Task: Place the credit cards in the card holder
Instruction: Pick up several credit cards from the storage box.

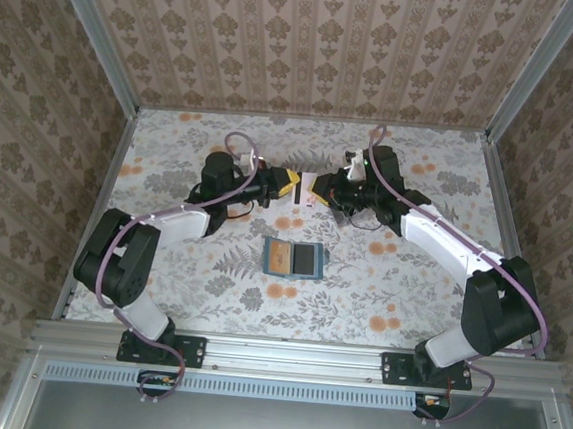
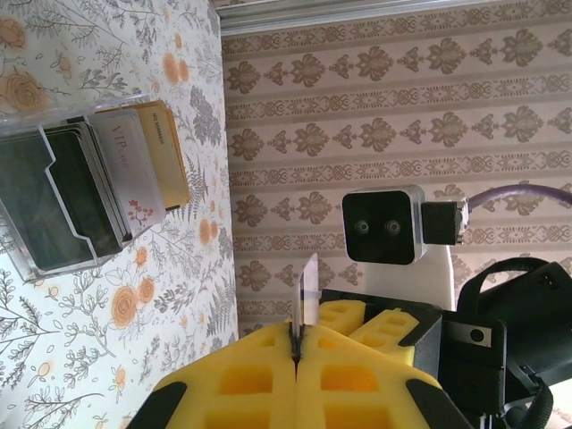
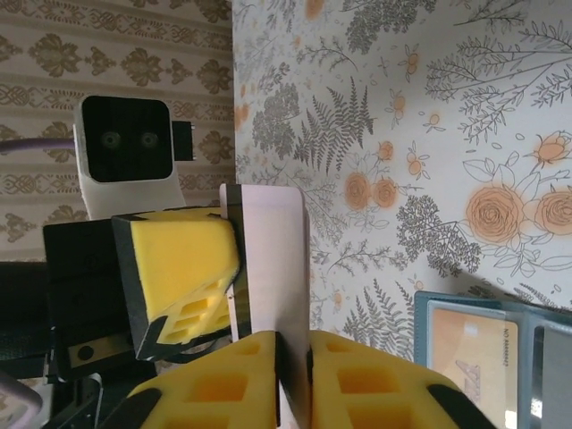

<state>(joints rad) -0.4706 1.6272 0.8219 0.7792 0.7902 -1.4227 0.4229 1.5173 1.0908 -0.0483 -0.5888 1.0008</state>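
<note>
Teal card holder [image 1: 307, 262]: 1 | tan card [image 1: 280, 257]: 1 | pinched card [image 3: 273, 268]: 1

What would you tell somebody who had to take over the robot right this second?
Left gripper: fingers shut on one edge of a pale card, held between the two arms.
Right gripper: fingers part open around the same card from the other side.
Card holder: lying open on the table, nearer the arm bases than both grippers.
Done: a tan card already sits in the holder.
Left: one gripper lets go (I cannot tell which), the pale card goes into the holder, then probably more from the clear box.
</note>
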